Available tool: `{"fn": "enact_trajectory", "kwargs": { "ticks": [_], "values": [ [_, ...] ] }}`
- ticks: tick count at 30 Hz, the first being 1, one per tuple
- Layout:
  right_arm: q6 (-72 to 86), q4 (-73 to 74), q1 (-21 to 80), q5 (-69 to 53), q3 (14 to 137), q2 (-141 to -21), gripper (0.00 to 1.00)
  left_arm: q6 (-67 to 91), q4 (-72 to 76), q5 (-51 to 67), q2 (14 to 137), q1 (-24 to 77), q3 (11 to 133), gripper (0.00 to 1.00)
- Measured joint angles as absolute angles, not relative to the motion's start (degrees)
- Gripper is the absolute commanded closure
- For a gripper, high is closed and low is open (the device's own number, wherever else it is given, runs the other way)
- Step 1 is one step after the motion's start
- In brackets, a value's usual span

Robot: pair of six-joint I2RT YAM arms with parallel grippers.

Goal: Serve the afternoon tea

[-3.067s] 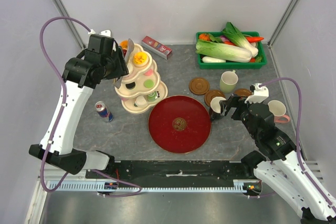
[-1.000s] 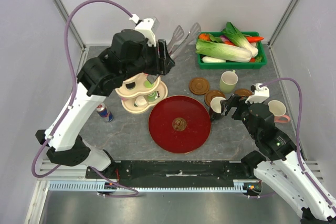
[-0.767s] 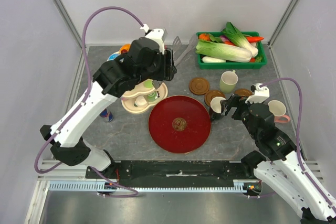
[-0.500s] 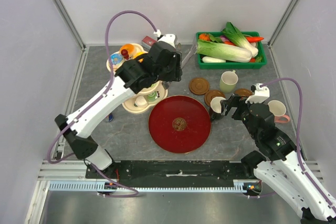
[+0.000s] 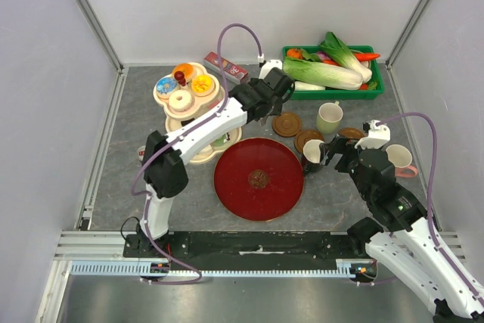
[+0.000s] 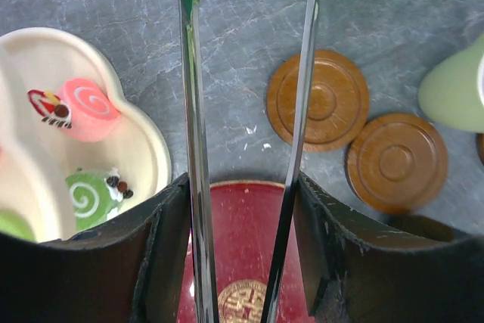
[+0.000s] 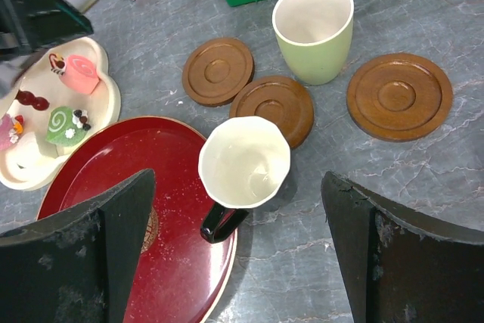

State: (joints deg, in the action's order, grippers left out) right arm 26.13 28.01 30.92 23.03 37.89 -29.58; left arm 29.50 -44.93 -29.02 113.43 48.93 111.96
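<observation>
My left gripper (image 5: 272, 100) is shut on metal tongs (image 6: 193, 111), whose two arms stand apart with nothing between them. The tongs reach over the red tray's (image 6: 242, 262) far edge, just left of a brown coaster (image 6: 321, 100). My right gripper (image 7: 242, 202) is open and empty above the black mug (image 7: 243, 162), which stands at the red tray's right edge. The pale green mug (image 7: 312, 32) stands among three coasters (image 7: 272, 105). A cream tiered stand (image 5: 185, 88) holds donuts on top, and pink (image 6: 87, 107) and green (image 6: 87, 194) swirl cakes lower down.
A green crate (image 5: 333, 73) of vegetables stands at the back right. A small red box (image 5: 227, 68) lies behind the stand. A pink mug (image 5: 399, 158) sits right of my right wrist. A drink can (image 5: 142, 155) is mostly hidden behind my left arm.
My left arm has swung from above the tiered stand rightward and stretched low toward the coasters, still holding the tongs. The stand's top tier is uncovered. The right arm has not moved.
</observation>
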Motion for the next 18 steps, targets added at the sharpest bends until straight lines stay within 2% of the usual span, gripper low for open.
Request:
{"fn": "enact_trajectory", "kwargs": {
  "ticks": [7,18],
  "values": [
    [26.4,28.4,30.9,24.2,37.9,-30.6,0.02,29.5,-42.7,-28.5,121.9,44.9,114.5,0.40],
    [26.5,28.9,30.9,25.8,37.9,-32.3,0.02,27.5,-35.4,-22.8,127.0,38.3,113.8,0.40]
  ]
}}
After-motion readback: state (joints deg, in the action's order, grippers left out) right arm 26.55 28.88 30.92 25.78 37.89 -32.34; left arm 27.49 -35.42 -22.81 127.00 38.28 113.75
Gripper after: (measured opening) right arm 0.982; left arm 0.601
